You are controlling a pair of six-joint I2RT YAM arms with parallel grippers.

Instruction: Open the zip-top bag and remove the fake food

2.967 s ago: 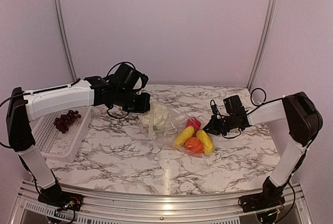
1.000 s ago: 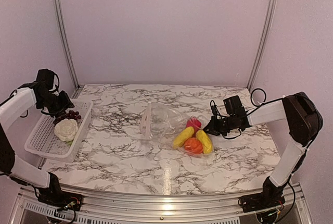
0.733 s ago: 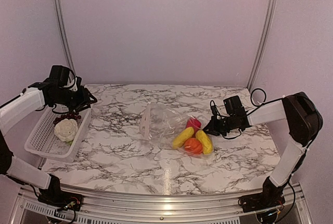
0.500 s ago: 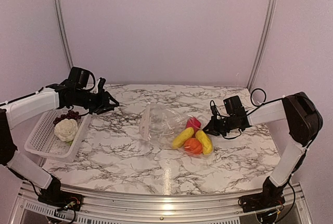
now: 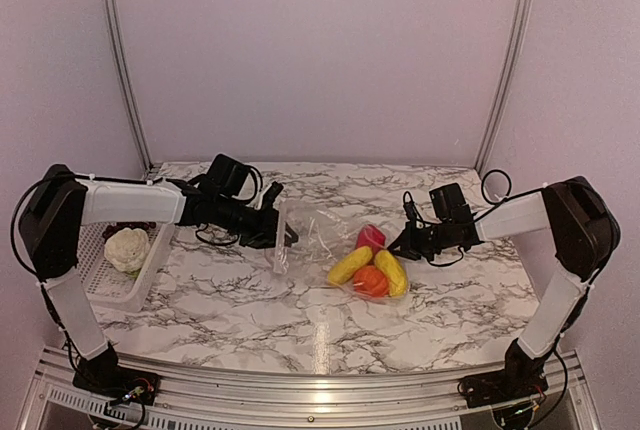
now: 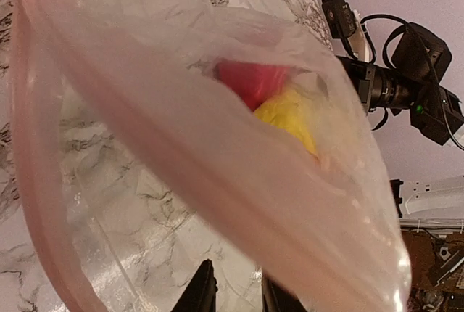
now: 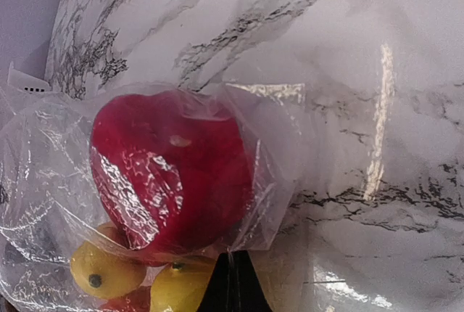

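The clear zip-top bag [image 5: 315, 233] lies mid-table with its mouth facing left. Inside it are a pink-red piece [image 5: 370, 238], two yellow oblong pieces [image 5: 348, 265] and an orange-red fruit [image 5: 372, 281]. My left gripper [image 5: 285, 238] is open at the bag's mouth. In the left wrist view its fingertips [image 6: 205, 294] stand apart by the pink zip strip [image 6: 181, 152], which partly covers the right finger. My right gripper [image 5: 400, 247] is shut on the bag's far edge [image 7: 250, 243], beside the red piece [image 7: 170, 174]. The white cauliflower [image 5: 127, 248] lies in the basket.
The white lattice basket [image 5: 105, 285] stands at the left table edge, partly under my left arm; the grapes in it are mostly hidden behind that arm. My right arm's wrist [image 6: 406, 72] shows beyond the bag. Metal frame posts stand at the back corners.
My left arm carried the cauliflower to the basket, left it there, and swung back right to the bag's mouth. The right gripper has held the bag's edge throughout.
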